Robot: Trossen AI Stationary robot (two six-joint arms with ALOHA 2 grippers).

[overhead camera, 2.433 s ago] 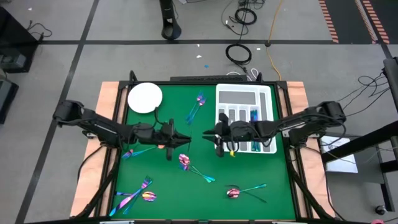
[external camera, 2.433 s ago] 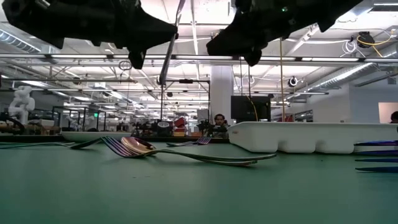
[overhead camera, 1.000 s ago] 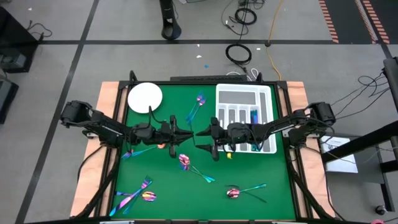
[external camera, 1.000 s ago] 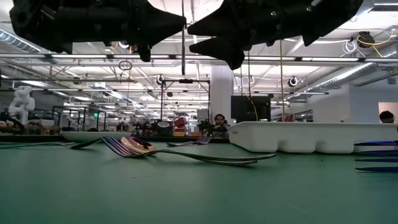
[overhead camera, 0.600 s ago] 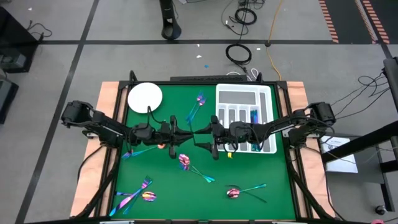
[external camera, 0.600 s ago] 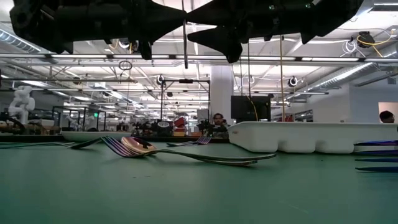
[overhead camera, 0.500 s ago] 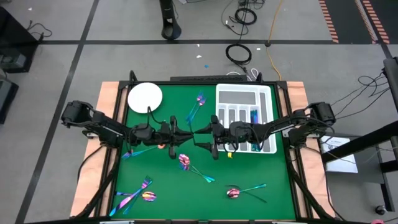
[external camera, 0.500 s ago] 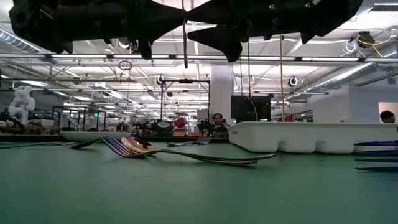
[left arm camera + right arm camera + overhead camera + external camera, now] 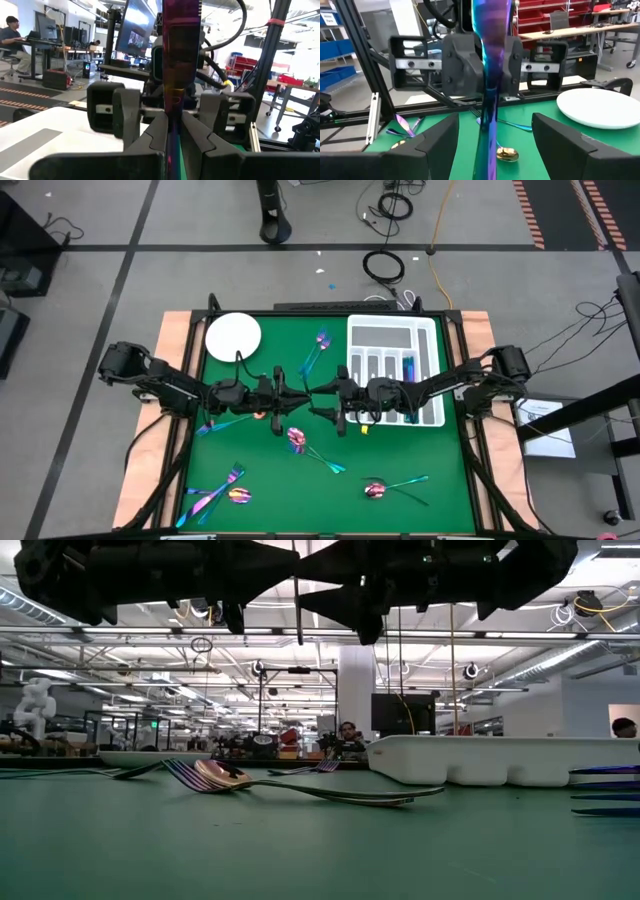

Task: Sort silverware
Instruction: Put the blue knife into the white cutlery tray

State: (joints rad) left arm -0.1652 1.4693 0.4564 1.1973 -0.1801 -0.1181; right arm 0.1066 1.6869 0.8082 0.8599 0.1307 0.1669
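Table centre: left gripper clamped on upright utensil.
Right gripper: spread wide, flanking that utensil.

Right gripper moved leftward across the middle of the high view, from just beside the tray toward frame centre; now tip to tip with the left gripper, earlier well apart; left gripper also edged slightly rightward; the knife held upright in the left gripper's closed fingers now sits between the right gripper's spread fingers; in the low view it earlier hung tilted, now vertical, with both dark grippers crowding it at top centre.
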